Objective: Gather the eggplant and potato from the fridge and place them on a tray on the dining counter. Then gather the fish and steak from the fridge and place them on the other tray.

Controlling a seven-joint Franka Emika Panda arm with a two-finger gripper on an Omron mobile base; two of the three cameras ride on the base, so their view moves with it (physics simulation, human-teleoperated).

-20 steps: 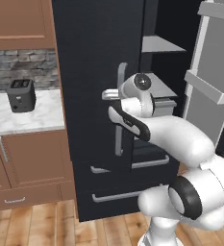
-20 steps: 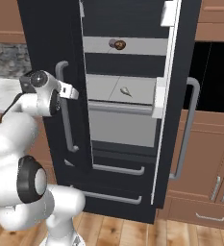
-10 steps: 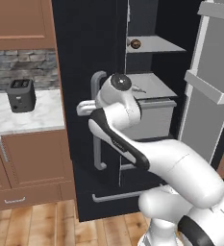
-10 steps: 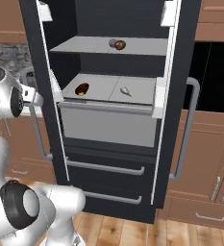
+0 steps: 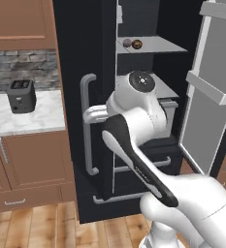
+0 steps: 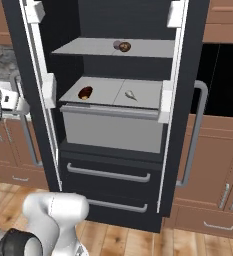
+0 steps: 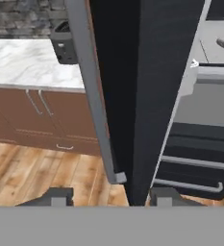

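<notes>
My fingers (image 7: 59, 196) stand parted clear of the fridge (image 6: 113, 125) door's handle (image 7: 92, 91), gripping nothing; the fish (image 6: 130, 94) lies inside; I judge the door may swing back and block my reach.

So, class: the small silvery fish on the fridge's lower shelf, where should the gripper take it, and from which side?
Grip the fish across its slender body, coming in from the open front and above; it lies flat on the grey shelf, with the back wall close behind.
</notes>
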